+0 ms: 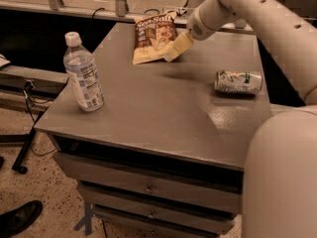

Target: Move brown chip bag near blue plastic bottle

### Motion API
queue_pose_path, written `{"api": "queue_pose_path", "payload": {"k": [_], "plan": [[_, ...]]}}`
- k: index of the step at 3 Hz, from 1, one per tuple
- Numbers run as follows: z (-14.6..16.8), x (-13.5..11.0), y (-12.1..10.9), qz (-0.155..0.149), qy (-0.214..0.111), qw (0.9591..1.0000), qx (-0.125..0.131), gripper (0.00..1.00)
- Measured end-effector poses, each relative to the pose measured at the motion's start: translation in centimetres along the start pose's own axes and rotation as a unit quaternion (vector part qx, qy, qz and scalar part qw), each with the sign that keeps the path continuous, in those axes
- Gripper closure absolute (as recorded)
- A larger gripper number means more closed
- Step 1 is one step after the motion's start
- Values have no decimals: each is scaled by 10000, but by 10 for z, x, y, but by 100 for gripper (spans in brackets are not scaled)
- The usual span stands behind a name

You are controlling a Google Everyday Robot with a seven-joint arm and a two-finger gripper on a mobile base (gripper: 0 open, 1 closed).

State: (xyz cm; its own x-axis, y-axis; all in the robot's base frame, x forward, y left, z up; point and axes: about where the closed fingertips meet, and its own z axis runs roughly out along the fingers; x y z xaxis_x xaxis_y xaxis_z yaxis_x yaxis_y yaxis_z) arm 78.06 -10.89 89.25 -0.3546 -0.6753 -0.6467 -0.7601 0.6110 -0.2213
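Observation:
The brown chip bag [153,37] lies at the far middle of the grey table [163,108], its dark front facing up. The blue plastic bottle [83,73] stands upright near the table's left edge, white cap on top. My gripper [178,47] hangs from the white arm, its pale fingers at the right edge of the chip bag, low over the table. The bag and the bottle are well apart.
A silver-green can [238,82] lies on its side near the table's right edge. The white arm [267,19] crosses the upper right and its large body fills the lower right. Drawers sit below the table front. A shoe [20,219] is on the floor at lower left.

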Motion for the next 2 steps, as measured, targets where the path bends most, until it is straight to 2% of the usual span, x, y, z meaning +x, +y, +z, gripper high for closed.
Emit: {"api": "queue_pose_path", "payload": {"k": [1, 2], "plan": [[37, 3, -14, 559, -22, 9984, 22, 0], [58, 5, -25, 1049, -72, 9945, -2, 0]]}}
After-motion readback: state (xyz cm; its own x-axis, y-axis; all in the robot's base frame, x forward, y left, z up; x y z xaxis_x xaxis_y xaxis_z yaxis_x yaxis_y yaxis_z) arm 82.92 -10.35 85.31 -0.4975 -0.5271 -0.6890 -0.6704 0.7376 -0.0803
